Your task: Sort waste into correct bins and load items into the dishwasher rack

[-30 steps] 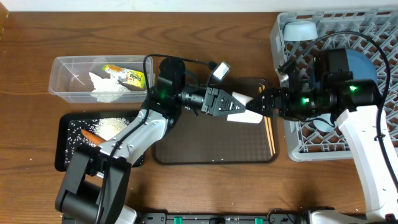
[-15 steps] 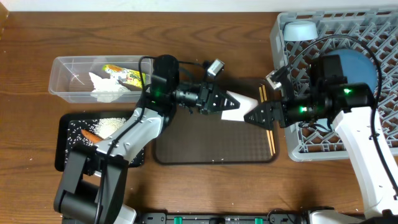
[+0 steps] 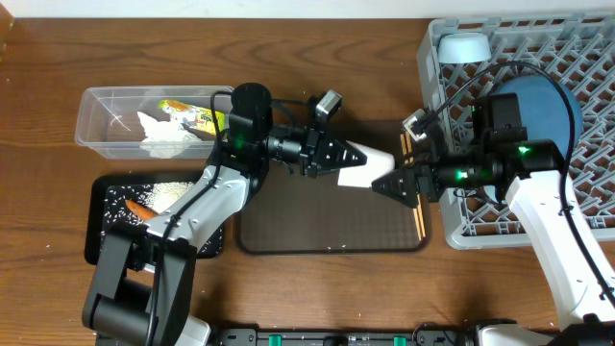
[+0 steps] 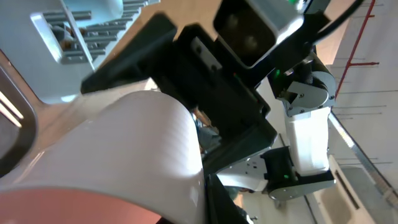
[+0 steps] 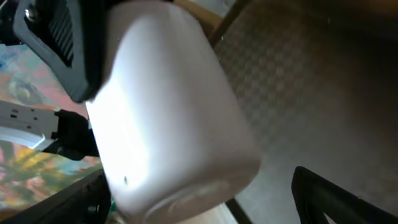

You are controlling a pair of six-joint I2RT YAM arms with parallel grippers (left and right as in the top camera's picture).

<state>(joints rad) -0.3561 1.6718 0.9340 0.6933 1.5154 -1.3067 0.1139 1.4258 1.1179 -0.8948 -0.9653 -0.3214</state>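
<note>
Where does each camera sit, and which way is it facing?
Overhead: above the table, looking straight down; both arms show, the left gripper holding the white cup, the open right gripper beside it.
Left wrist: on the left arm, looking past the cup toward the right arm; which dark parts are its own fingers is unclear.
Right wrist: on the right arm, facing the cup and brown tray; its own fingers frame the bottom corners.
Shared: all three show the cup; the wrist views face each other.

white cup (image 3: 363, 165) sideways, mid-air | tissue (image 3: 161, 135), foil wrapper (image 3: 192, 115) in clear tub (image 3: 91, 97) | rice (image 3: 171, 195), carrot (image 3: 140, 209) in black tray (image 3: 100, 252) | dark-blue bowl (image 3: 553, 98) in rack (image 3: 577, 43)
</note>
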